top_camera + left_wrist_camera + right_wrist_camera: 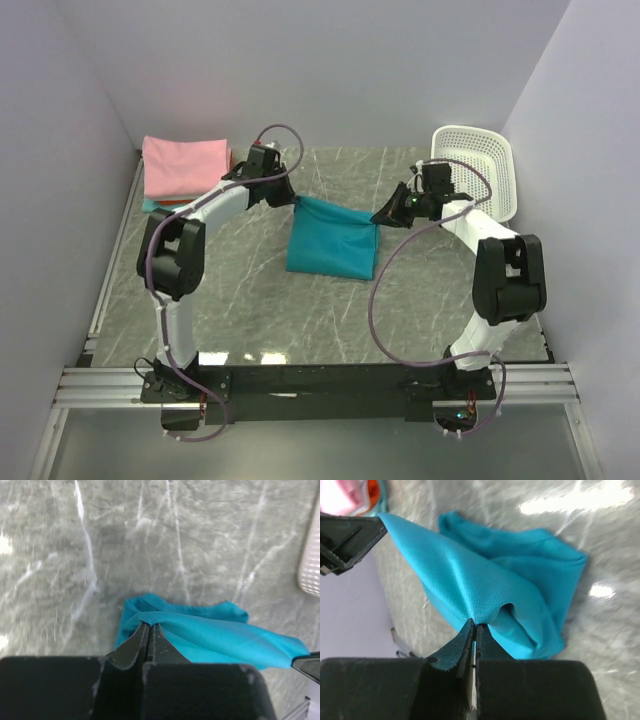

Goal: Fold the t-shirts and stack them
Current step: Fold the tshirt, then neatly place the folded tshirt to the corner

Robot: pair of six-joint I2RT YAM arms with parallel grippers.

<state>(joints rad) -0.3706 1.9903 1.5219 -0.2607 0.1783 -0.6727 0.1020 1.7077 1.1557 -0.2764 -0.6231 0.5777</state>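
A teal-blue t-shirt [332, 240] hangs folded over mid-table, its top edge stretched between my two grippers and its lower part resting on the marble. My left gripper [292, 200] is shut on its left corner; the left wrist view shows the cloth [220, 635] pinched at the tips [149, 625]. My right gripper [381, 215] is shut on the right corner; the right wrist view shows the cloth [485, 585] pinched at the tips [474, 624]. A folded pink t-shirt [186, 164] lies on a stack at the far left, with red and aqua edges [160, 204] under it.
A white plastic lattice basket [476, 170] stands at the far right corner. The grey marble table [250, 300] is walled on the left, back and right. The left gripper's tip shows at the right wrist view's upper left [347, 540].
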